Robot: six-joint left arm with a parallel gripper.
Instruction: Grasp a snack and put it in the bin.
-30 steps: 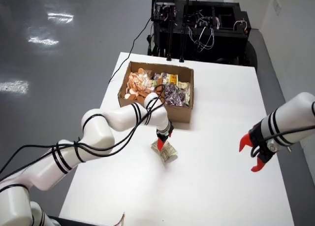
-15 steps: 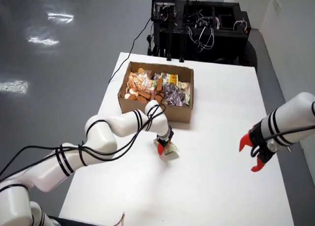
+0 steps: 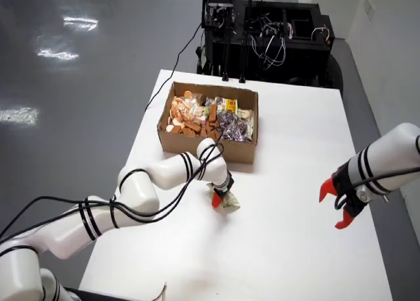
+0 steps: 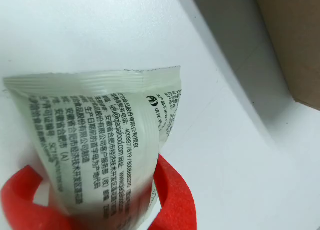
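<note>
Snack packet (image 4: 107,140), pale crinkly plastic with a serrated end and printed text, sits clamped between the red fingers (image 4: 172,197) of the gripper (image 3: 220,197), just before the cardboard box (image 3: 197,141).

The snack packet (image 4: 105,140) bears Chinese print, "4008877819" and "lefu@qiaqiafood.com".

My working arm (image 3: 164,176) reaches in from lower left of the overhead view, elbow bent, wrist angled down. Its red gripper (image 3: 218,197) sits low over the table, fingers (image 4: 172,200) pinched on a snack packet (image 4: 100,135). The second arm (image 3: 387,160) hangs at right, its red gripper (image 3: 336,206) pointing down, jaws apart.
</note>
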